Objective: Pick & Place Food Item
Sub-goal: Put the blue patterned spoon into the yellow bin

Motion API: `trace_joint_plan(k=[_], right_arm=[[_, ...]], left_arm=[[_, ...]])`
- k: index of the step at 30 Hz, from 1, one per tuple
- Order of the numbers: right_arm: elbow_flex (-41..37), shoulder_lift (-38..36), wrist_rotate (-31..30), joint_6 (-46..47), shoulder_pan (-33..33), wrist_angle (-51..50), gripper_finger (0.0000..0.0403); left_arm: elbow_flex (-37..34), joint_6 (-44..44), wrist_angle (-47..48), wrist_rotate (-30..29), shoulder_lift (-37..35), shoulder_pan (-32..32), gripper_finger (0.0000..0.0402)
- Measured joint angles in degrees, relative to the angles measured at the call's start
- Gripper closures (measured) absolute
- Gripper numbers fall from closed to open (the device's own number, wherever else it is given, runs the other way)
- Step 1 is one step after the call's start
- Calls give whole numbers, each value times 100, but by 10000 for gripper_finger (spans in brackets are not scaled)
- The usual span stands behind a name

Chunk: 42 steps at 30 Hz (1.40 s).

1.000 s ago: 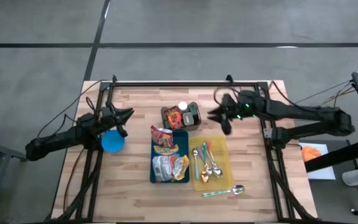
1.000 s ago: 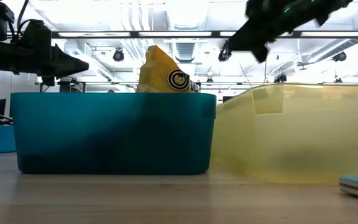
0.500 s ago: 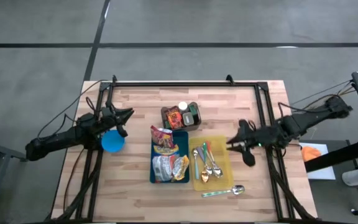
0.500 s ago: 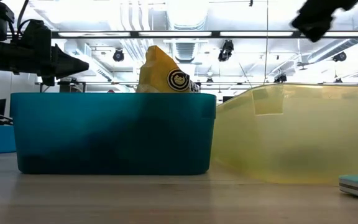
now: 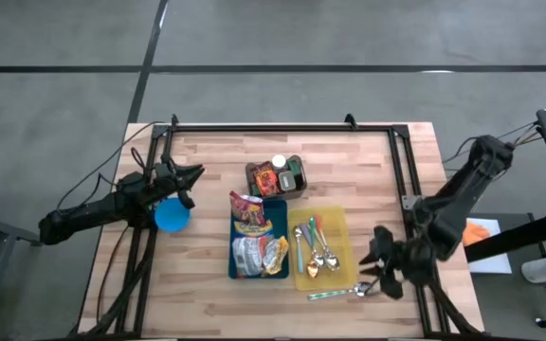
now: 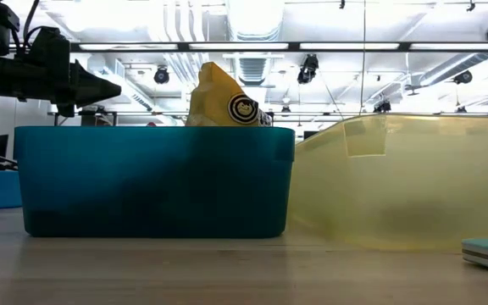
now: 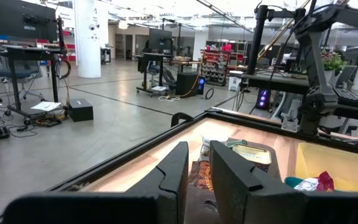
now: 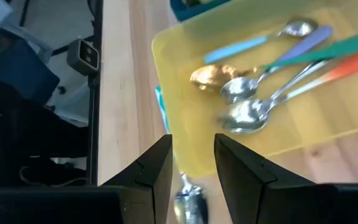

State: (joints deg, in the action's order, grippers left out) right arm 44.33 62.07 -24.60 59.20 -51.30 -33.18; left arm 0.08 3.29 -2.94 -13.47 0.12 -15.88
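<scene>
Food packets [image 5: 254, 248] lie in a blue bin [image 5: 281, 220] at mid-table. A red packet [image 5: 246, 212] leans on the bin's far rim, and a yellow packet [image 6: 223, 97] sticks up above its wall. My right gripper [image 5: 375, 268] hovers by the near right corner of the yellow tray [image 5: 336, 224], tilted down, open and empty [image 8: 192, 165]. A loose spoon [image 8: 188, 202] lies on the table below its fingers. My left gripper [image 5: 197, 173] waits at the table's left, level, its fingers [image 7: 197, 165] a narrow gap apart around nothing.
Several spoons [image 8: 260, 93] lie in the yellow tray. A dark caddy [image 5: 276, 177] with jars and packets stands beyond the bin. A blue bowl [image 5: 172, 216] sits beside my left gripper. A black frame [image 5: 282, 127] runs along the table's far and side edges.
My right gripper has swung from beside the dark caddy toward the table's near right, past the yellow tray's right side, ending at its near right corner. It has tipped further downward and left the low view. Its finger gap looks unchanged.
</scene>
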Motion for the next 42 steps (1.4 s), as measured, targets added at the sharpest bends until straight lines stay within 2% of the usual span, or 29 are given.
trace_joint_plan(k=[6,12,17,22,28,32,37,42], right_arm=[[673,1117,-227,700,-516,-217,287],[1489,2359,154,1373,-650,-1091,287],[2174,3250,219,1853,-647,-1669,287],[2710,3878,-35,1696,-645,-1740,287],[2735,4185,-254,1869,-645,-1477,282],[2671,4202,-409,1860,-645,-1376,261],[2579,4200,-402,1318,-645,-1349,225],[2371,4200,-353,1077,-643,-1085,217]], left_arm=[[0,0,-1,-2,4,0,334],[0,0,0,-1,3,0,334],[0,0,0,-1,4,0,334],[0,0,0,0,4,0,334],[0,0,0,0,2,0,334],[0,0,0,-1,2,0,334],[0,0,0,0,2,0,334],[0,0,0,-1,2,0,334]])
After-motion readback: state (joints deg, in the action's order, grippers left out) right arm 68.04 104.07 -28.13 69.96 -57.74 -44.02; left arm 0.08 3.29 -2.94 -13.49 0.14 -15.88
